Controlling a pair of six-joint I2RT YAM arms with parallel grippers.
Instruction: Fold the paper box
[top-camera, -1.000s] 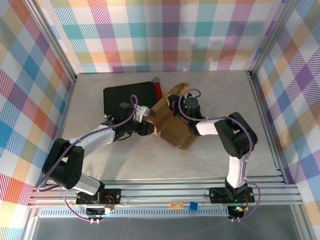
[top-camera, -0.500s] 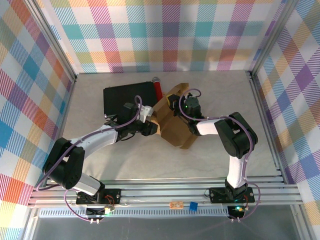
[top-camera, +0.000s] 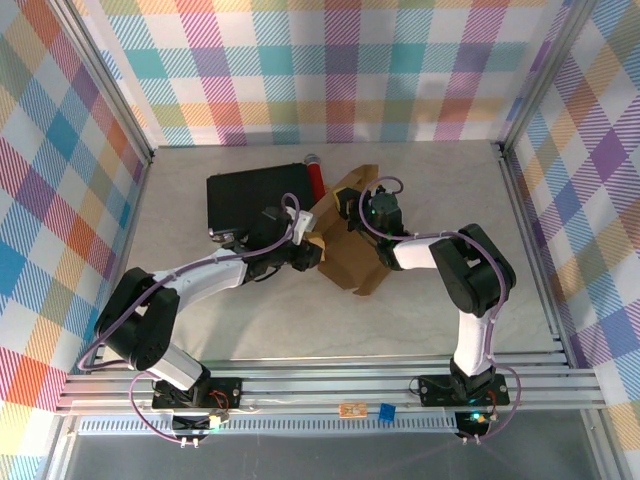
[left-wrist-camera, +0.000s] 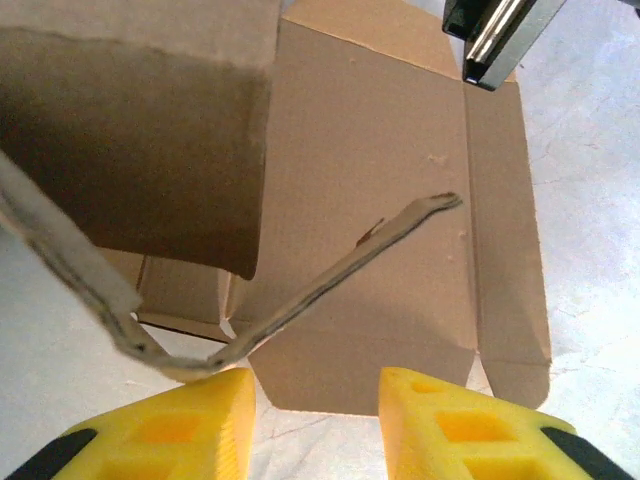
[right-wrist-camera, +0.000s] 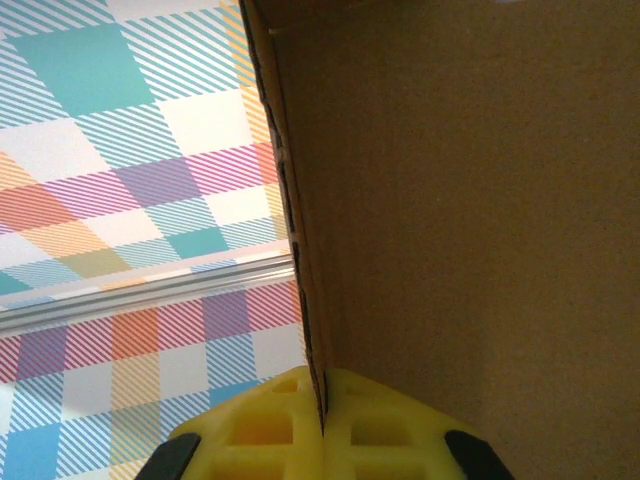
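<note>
- The box (top-camera: 350, 258) sits in the middle of the surface (top-camera: 250, 320), partly formed. Its base panel lies flat, one wall is raised and several flaps hang loose. Its far-left corner is just beside a black case (top-camera: 240, 195) and a red cylinder (top-camera: 317, 180).
- Right end effector (right-wrist-camera: 322, 410): the pads are pressed together on the edge of a raised cardboard panel, pinching it. We read this as the anchor.
- Left end effector (left-wrist-camera: 315, 395): the fingers are spread with nothing between them. It sits low at the box's left side, facing a flap seen edge-on and the open base beyond.
- Step in hand, as we judge it: raising the left side wall.
- To do it well, we would close on the flap near its crease rather than its floppy tip. We would then swing it about the crease line while the right pinch stops the sheet from sliding.
- Slow motion is advisable, since corrugated board may kink off the crease if pushed at an angle.
- Pose: the left arm reaches diagonally from its base toward the middle, forearm low, wrist aimed right. The right arm is folded with its elbow out to the right, and its forearm runs back left to the box's far side.
</note>
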